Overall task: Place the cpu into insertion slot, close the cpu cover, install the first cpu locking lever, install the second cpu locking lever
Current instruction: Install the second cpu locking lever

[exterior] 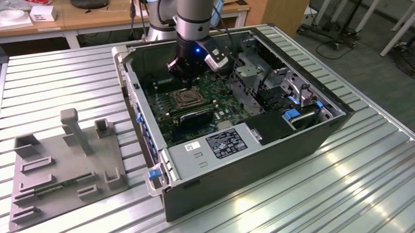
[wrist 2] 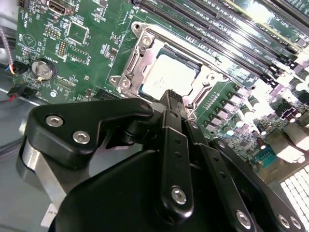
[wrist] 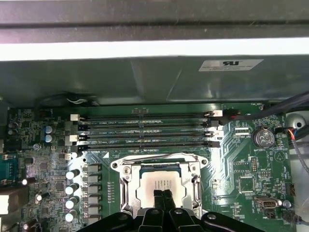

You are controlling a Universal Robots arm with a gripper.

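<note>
- The cpu (wrist: 163, 186), a small flat chip with a pale metal top, is seen already seated in the insertion slot (wrist: 126, 189) on the green motherboard (wrist: 251, 169), inside the open computer case (exterior: 272, 145) that lies near the middle of the ribbed tabletop (exterior: 363, 189).
- The chip is judged light, stiff and fragile, with delicate contacts beneath; it would best be taken by its outer edges, never pressed on its face.
- The cpu cover (wrist 2: 140, 50), a thin silvery frame, is seen around the chip; whether it is fully down cannot be told.
- The gripper (wrist: 163, 194) is held directly above the chip, the jaws drawn together with nothing between them.
- Whether the fingertips (wrist 2: 170, 96) touch the chip's top cannot be told from either wrist view.
- A grey fixture tray (exterior: 65, 160) lies towards the tabletop's corner at the exterior view's left.
</note>
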